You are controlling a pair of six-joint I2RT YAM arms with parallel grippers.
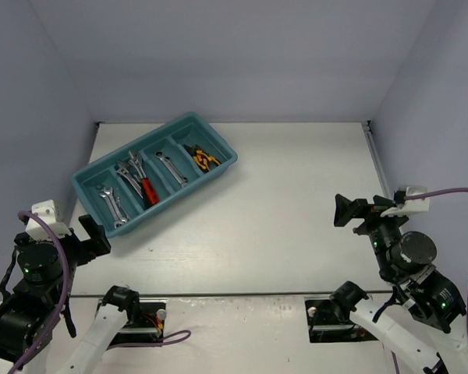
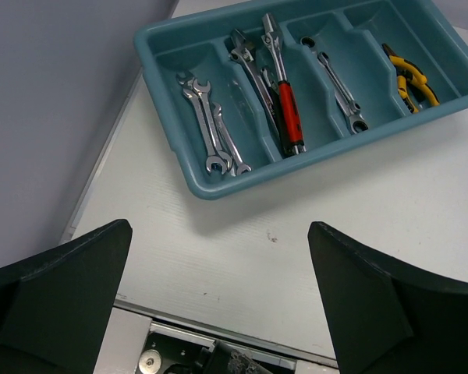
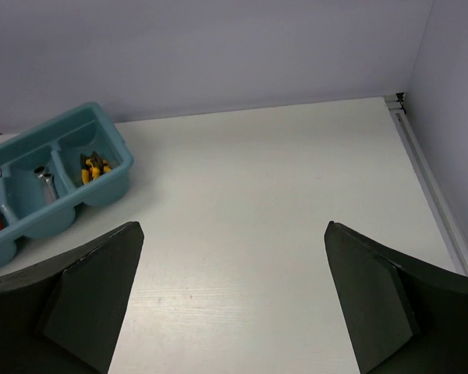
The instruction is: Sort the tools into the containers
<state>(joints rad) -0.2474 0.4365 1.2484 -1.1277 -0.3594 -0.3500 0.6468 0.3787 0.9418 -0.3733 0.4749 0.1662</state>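
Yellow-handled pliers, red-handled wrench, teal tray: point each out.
yellow-handled pliers (image 2: 412,81), left wrist view, yellow handle.
red-handled wrench (image 2: 287,113), left wrist view, red grip.
teal tray (image 2: 312,160), left wrist view, near rim.

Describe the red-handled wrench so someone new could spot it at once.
Find the teal tray on the left side of the table. In its second compartment from the left end, among silver tools, lies the red-handled wrench. It alone has a red handle; the pliers at the other end are yellow and black.

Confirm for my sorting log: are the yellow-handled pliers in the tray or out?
In. The pliers lie inside the tray, in its end compartment, alone there.
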